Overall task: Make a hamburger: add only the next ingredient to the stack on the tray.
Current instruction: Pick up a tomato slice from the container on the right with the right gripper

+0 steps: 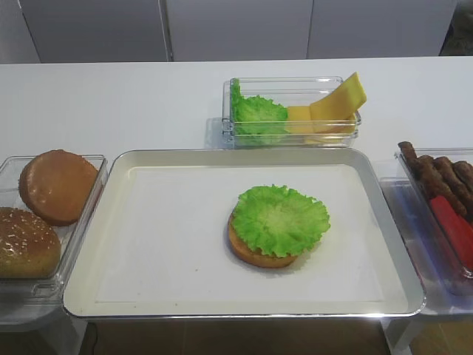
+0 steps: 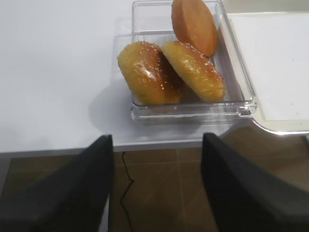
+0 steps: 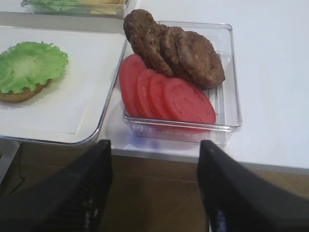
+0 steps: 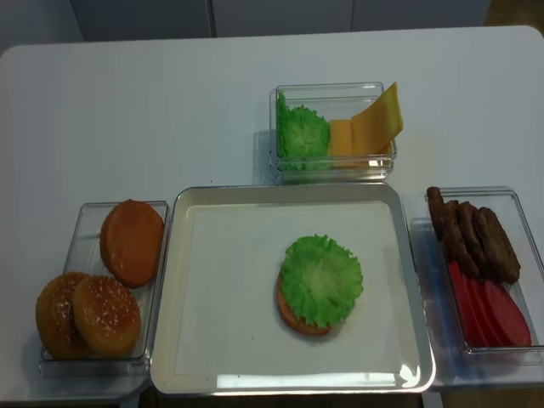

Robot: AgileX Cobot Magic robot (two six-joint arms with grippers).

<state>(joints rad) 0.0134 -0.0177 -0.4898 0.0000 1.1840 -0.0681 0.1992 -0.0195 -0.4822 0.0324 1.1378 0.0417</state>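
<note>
The tomato slices (image 3: pixel 166 94) lie overlapped in a row in the near half of a clear container (image 3: pixel 227 72) on the table (image 1: pixel 111 96), just off the right edge of the tray (image 1: pixel 103 244), with brown patties (image 3: pixel 181 48) leaning behind them. From the right pincer (image 3: pixel 154 188) they sit straight ahead and a little below — its jaws stand spread with nothing between them, back from the table's front edge. The row runs left to right across that pincer's view, the rightmost slice lying on top. The right arm is clearly nearer. The left pincer (image 2: pixel 157 186), likewise spread and empty, faces the bun container (image 2: pixel 140 104) on the far side of the tray. The stack (image 1: pixel 277 225) — bun under lettuce — waits right of the tray's middle. No brand, label or writing is readable anywhere.
</note>
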